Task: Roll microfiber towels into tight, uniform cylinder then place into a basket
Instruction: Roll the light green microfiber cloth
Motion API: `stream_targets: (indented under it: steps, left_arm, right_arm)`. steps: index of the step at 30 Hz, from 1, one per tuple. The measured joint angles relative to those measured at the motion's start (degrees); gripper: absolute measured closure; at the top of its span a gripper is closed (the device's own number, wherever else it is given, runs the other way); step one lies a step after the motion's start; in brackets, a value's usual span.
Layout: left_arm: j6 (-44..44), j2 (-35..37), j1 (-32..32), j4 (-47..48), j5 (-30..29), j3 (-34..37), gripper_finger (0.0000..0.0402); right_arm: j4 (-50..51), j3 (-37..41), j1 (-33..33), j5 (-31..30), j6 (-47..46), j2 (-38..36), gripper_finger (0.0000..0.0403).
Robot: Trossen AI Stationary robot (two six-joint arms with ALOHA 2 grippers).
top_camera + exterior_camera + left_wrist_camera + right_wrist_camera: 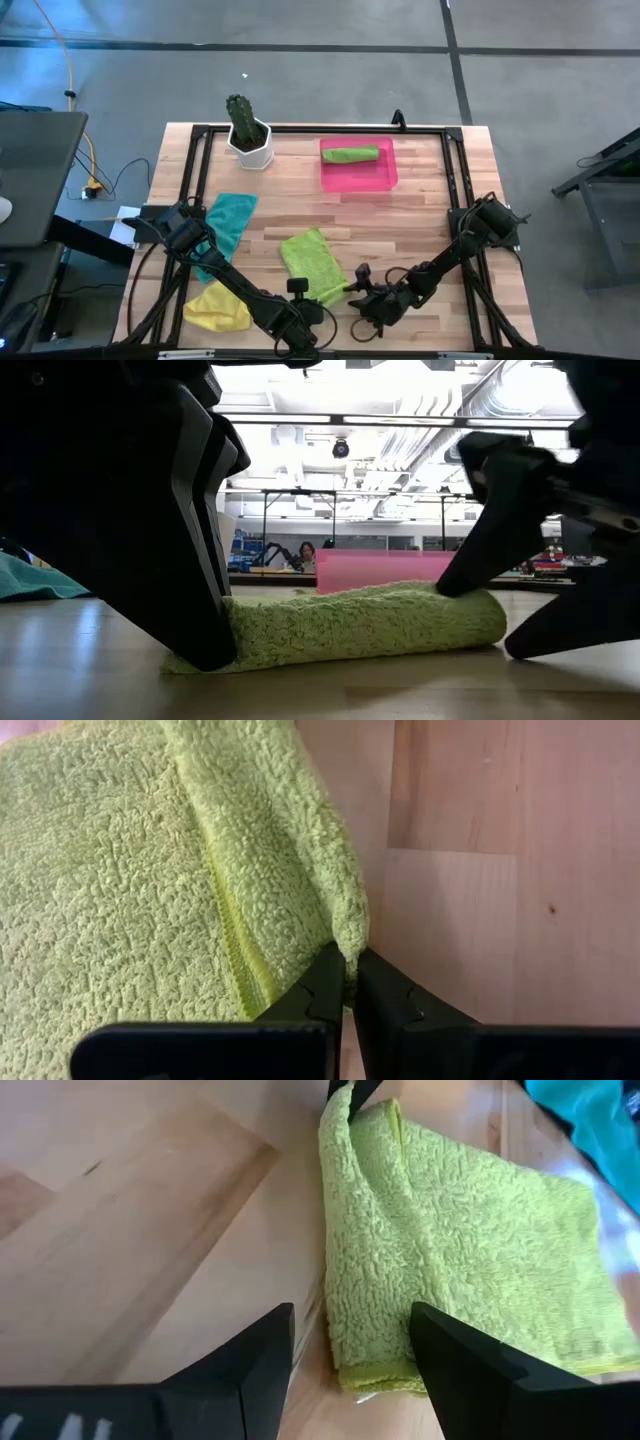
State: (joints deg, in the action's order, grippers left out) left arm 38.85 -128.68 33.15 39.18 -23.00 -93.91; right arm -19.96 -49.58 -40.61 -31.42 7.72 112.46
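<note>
Lying flat near the front edge of the wooden table [400, 215], a lime green towel [312, 262] is seen with its near edge folded over into a low roll. That rolled edge is pinched at one end by the left gripper [350, 982], whose fingers are clamped tight on a fold of the cloth. At the other end of the roll the right gripper [352, 1350] is spread wide, with one finger resting on the cloth and the other set down on bare wood just beside it; nothing is grasped between them. From table height, the roll is shown as a long, low cylinder lying on the wood, with one dark finger pressed onto each end.

A teal blue towel [228, 222] is spread out towards the left side of the table, partly covered by the left arm. A yellow towel [215, 308] is bunched at the front left corner. The pink basket [358, 175] is set at the far side of the table, well apart from both grippers, and a second lime green towel [350, 154], already rolled, is held inside it along the far wall. A white pot with a cactus [248, 135] is placed to the left of the basket, at the far edge
</note>
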Motion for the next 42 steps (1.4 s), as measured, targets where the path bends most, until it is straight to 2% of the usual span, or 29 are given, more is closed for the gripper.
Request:
stream_targets:
  steps: [6,10,18,25,29,35,39,42]
  left_arm:
    - [0.0,0.1,0.0,0.0,0.1,0.0,0.0396]
    - [0.0,0.1,0.2,-0.2,0.0,0.0,0.0396]
    - [-4.5,0.1,1.6,-2.1,0.0,0.0,0.0396]
    - [-3.1,0.1,1.9,-1.9,-0.3,0.0,0.0396]
    - [-1.8,0.1,1.8,-1.7,0.2,0.0,0.0396]
    - [9.3,0.1,0.5,0.4,3.2,-3.7,0.0396]
    - [10.7,0.2,0.2,1.8,3.1,-7.8,0.0396]
    - [10.4,0.2,0.2,3.2,3.4,-10.5,0.0396]
  right_arm:
    - [0.9,0.0,2.2,3.6,-2.8,-0.2,0.0213]
    - [1.5,-0.1,3.5,6.1,-4.5,-0.2,0.0233]
    - [2.3,0.3,5.3,9.8,-8.0,-0.2,0.0312]
    - [2.9,0.4,5.5,14.8,-15.2,-0.2,0.0394]
    - [3.7,-0.5,5.9,21.2,-23.0,-0.6,0.0393]
    - [9.3,-3.5,8.0,35.5,-34.0,-2.1,0.04]
    - [12.4,-5.9,9.8,41.5,-40.9,-2.0,0.0399]
    - [12.9,-6.6,10.7,42.7,-43.3,-2.0,0.0399]
